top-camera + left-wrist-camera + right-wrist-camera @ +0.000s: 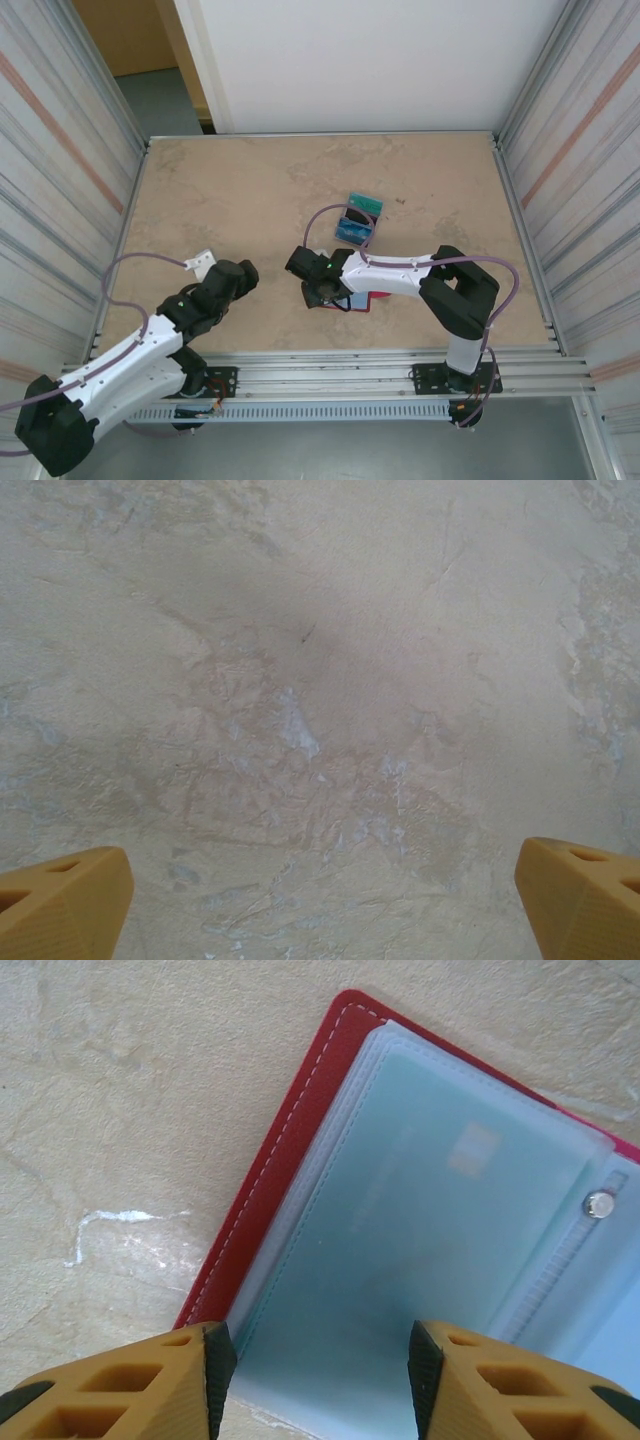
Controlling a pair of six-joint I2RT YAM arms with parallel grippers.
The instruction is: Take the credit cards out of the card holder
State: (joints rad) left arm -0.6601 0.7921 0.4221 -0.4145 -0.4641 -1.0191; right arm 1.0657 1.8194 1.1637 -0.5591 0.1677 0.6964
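The red card holder (290,1130) lies spread open on the table, its clear inner pockets (440,1220) facing up with a pale teal card showing inside the top one. My right gripper (312,1370) hovers over the pocket's near edge, jaws apart on either side of it and closed on nothing. From above, the card holder (378,298) peeks out from under my right arm, with the right gripper (318,290) at its left end. An open teal (366,204) and blue box with a dark thing in it lies just beyond. My left gripper (320,890) stands wide open over bare table.
Metal-framed walls close in the table on the left (120,215), right (520,215) and back. A small white piece (203,262) is fixed to my left arm's wrist. A snap stud (600,1203) sits on the holder's inner flap.
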